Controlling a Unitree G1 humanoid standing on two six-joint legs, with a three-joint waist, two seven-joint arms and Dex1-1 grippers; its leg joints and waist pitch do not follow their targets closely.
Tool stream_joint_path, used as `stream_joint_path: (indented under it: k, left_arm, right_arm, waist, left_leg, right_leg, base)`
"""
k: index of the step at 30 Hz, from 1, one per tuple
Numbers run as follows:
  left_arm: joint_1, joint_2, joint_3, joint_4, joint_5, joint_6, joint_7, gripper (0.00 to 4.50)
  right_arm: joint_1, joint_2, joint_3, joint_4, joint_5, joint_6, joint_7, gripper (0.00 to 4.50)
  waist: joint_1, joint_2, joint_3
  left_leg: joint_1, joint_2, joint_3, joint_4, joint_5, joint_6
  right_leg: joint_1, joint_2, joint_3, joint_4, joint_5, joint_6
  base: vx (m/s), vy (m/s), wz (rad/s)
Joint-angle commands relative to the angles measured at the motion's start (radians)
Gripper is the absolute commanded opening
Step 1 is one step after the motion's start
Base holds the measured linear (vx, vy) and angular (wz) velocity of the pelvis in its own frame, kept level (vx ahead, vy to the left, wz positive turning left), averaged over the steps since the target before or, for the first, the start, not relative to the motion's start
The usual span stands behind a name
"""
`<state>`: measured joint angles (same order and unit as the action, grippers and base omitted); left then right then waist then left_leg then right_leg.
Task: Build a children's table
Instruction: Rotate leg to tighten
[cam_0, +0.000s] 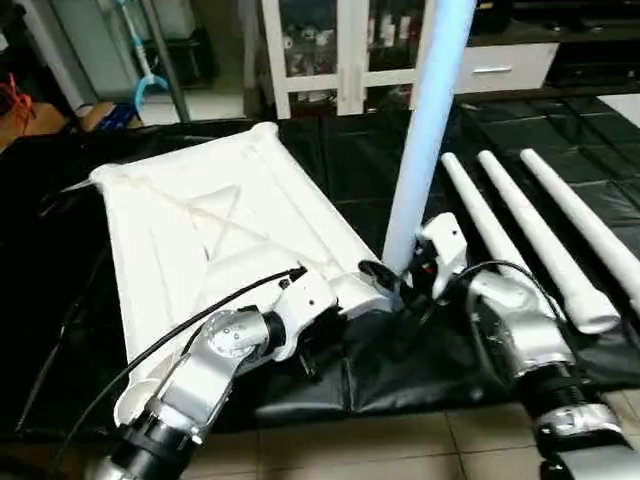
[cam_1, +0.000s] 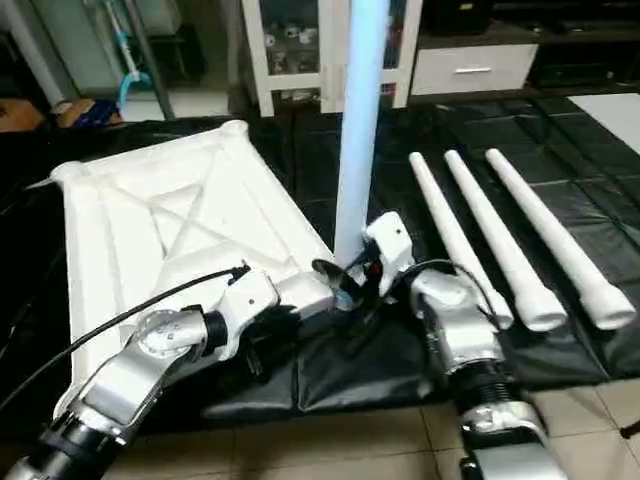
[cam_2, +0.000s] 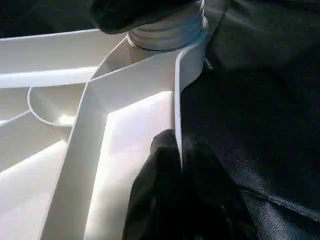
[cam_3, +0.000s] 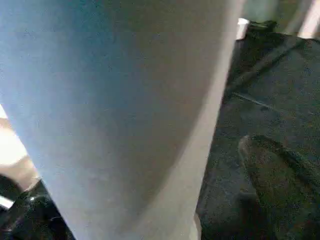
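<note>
The white tabletop lies underside up on a black mat, ribs showing. One white leg stands upright in its near right corner socket. My left gripper is shut on the tabletop's near rim, a short way from that socket. My right gripper sits around the base of the upright leg. Its jaws stand open, and one finger is apart from the leg's side. Three more legs lie side by side on the mat to the right.
The black mat covers a table under the work, and tiled floor shows along its near edge. A white glass-door cabinet stands at the back, with clutter at the back left.
</note>
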<state>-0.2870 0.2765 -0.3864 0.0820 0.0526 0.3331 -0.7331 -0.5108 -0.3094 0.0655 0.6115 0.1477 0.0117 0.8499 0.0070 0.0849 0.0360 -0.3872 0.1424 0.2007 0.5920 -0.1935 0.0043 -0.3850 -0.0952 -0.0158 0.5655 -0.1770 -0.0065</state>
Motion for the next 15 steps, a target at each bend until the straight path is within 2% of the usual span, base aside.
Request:
stream_joint_path:
  k: [1, 4, 5, 8, 9, 12, 13, 14, 15]
  left_arm:
    - [0.030, 0.023, -0.043, 0.018, -0.001, 0.006, -0.055, 0.00]
    - [0.031, 0.024, -0.043, 0.018, -0.001, 0.007, -0.056, 0.00]
    - [0.032, 0.024, -0.044, 0.016, -0.001, 0.010, -0.056, 0.00]
    - [0.034, 0.026, -0.046, 0.012, -0.003, 0.014, -0.060, 0.00]
    - [0.035, 0.026, -0.047, 0.009, -0.004, 0.016, -0.062, 0.00]
    - [0.036, 0.029, -0.049, 0.005, -0.006, 0.021, -0.066, 0.00]
    - [0.037, 0.030, -0.051, 0.003, -0.008, 0.024, -0.068, 0.00]
    - [0.037, 0.032, -0.053, 0.002, -0.009, 0.026, -0.072, 0.00]
    - [0.036, 0.033, -0.055, 0.001, -0.009, 0.029, -0.078, 0.00]
  right_arm:
    - [0.013, -0.055, 0.016, -0.036, 0.008, 0.036, 0.101, 4.43]
    - [0.020, -0.072, 0.034, -0.036, 0.002, 0.032, 0.138, 4.43]
    - [0.022, -0.081, 0.044, -0.029, -0.004, 0.022, 0.145, 4.18]
    - [0.019, -0.083, 0.048, -0.017, 0.000, 0.034, 0.161, 4.10]
    - [0.019, -0.084, 0.051, -0.010, 0.002, 0.041, 0.174, 3.80]
    - [0.017, -0.085, 0.055, 0.003, -0.001, 0.050, 0.191, 3.69]
    - [0.017, -0.086, 0.058, 0.004, -0.002, 0.052, 0.198, 3.65]
    - [0.014, -0.086, 0.058, 0.010, -0.005, 0.050, 0.197, 3.39]
    - [0.010, -0.081, 0.055, 0.018, -0.004, 0.055, 0.191, 3.39]
  waist:
    - [0.003, -0.021, -0.060]
    - [0.011, -0.020, -0.058]
    - [0.014, -0.022, -0.057]
    - [0.017, -0.024, -0.053]
    - [0.017, -0.023, -0.052]
    - [0.016, -0.024, -0.052]
    - [0.017, -0.026, -0.053]
    - [0.017, -0.025, -0.053]
    - [0.017, -0.026, -0.054]
  left_leg:
    - [0.024, 0.081, -0.034, -0.075, -0.192, 0.111]
    - [0.023, 0.082, -0.032, -0.073, -0.168, 0.127]
    - [0.024, 0.083, -0.031, -0.073, -0.181, 0.123]
    - [0.025, 0.084, -0.033, -0.078, -0.226, 0.096]
    - [0.026, 0.084, -0.035, -0.080, -0.243, 0.084]
    - [0.027, 0.084, -0.035, -0.081, -0.262, 0.066]
    - [0.026, 0.083, -0.036, -0.081, -0.258, 0.065]
    - [0.025, 0.083, -0.036, -0.081, -0.254, 0.066]
    - [0.025, 0.083, -0.035, -0.080, -0.242, 0.070]
  right_leg:
    - [0.026, -0.048, 0.015, -0.043, -0.077, -0.241]
    - [0.025, -0.047, 0.012, -0.041, -0.075, -0.250]
    - [0.025, -0.049, 0.013, -0.044, -0.106, -0.248]
    - [0.022, -0.048, 0.014, -0.050, -0.193, -0.233]
    - [0.021, -0.048, 0.015, -0.052, -0.217, -0.227]
    - [0.020, -0.046, 0.016, -0.052, -0.228, -0.219]
    - [0.020, -0.046, 0.015, -0.051, -0.219, -0.219]
    - [0.021, -0.046, 0.016, -0.050, -0.214, -0.220]
    - [0.021, -0.047, 0.016, -0.049, -0.200, -0.223]
  base:
    - [0.000, 0.000, 0.00]
    - [0.000, 0.000, 0.00]
    - [0.000, 0.000, 0.00]
    - [0.000, 0.000, 0.00]
    - [0.000, 0.000, 0.00]
    - [0.000, 0.000, 0.00]
    - [0.000, 0.000, 0.00]
    - [0.000, 0.000, 0.00]
    - [0.000, 0.000, 0.00]
